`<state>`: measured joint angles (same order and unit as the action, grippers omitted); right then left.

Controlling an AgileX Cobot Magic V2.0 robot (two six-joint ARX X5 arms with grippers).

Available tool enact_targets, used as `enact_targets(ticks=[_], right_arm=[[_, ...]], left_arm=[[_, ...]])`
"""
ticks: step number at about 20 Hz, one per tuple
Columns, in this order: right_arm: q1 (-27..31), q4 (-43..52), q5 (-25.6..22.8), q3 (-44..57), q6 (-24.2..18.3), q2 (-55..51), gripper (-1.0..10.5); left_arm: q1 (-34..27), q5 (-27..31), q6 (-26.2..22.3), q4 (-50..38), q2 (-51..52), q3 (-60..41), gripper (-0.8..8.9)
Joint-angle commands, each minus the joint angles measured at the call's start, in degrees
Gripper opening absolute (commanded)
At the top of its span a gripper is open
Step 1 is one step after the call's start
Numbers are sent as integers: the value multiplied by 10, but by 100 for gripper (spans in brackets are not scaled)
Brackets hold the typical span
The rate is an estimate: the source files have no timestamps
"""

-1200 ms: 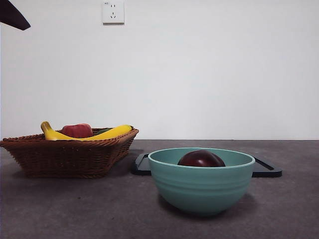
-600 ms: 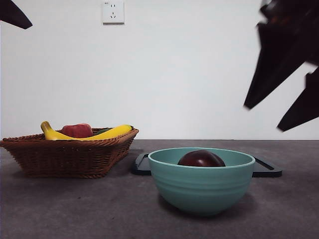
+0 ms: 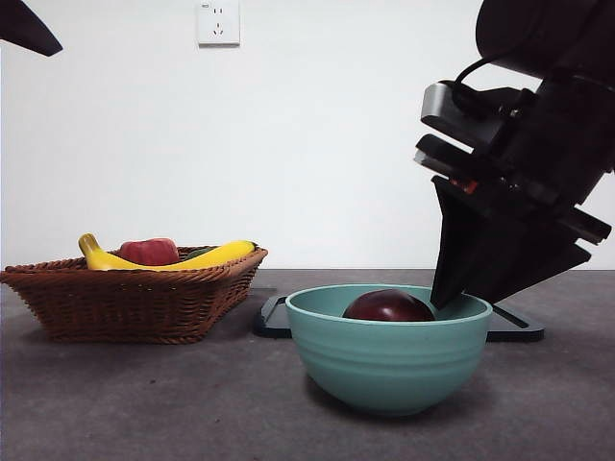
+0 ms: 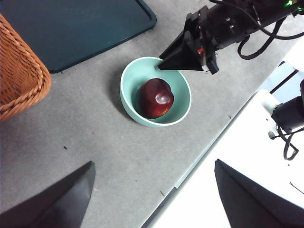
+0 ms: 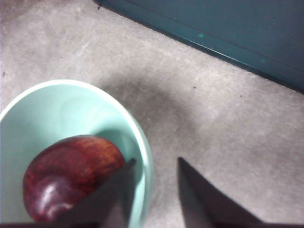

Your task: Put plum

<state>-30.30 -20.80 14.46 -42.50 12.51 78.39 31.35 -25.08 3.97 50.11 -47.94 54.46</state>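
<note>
Maroon glossy round plum (image 3: 388,306): in mint ceramic bowl (image 3: 388,360). Right gripper (image 3: 452,298) newly descended to rim, jaws parted, empty; grasp pending.

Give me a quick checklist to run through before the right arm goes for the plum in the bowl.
1. Plum lies in the teal bowl: ok.
2. Right tool open: not ok, partly closed and still closing.
3. Right tool centred over the plum: not ok, its jaws straddle the bowl's rim.
4. Left tool clear of the bowl: ok, high above.
5. Bowl upright on the table: ok.
</note>
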Motion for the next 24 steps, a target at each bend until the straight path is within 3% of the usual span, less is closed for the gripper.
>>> enact_targets(ticks=[1,4,11,17,24], right_arm=[[-9,9,1,-3,10,15,98],[-16,15,1,-3,10,17,4],[-13,9,-15,-53,17,9,4],[42,-13,-40,-157,1,40,4],[94,-24,-40,-277,-24,166,4]], left_arm=[[3,-3,0,-8,-3,4,402],[3,-3,0,-13,-3,4,402],[3,-3,0,-17,-3,4,402],[3,-3,0,-17,-3,4,403],[3,-3,0,-17,-3,4,403]])
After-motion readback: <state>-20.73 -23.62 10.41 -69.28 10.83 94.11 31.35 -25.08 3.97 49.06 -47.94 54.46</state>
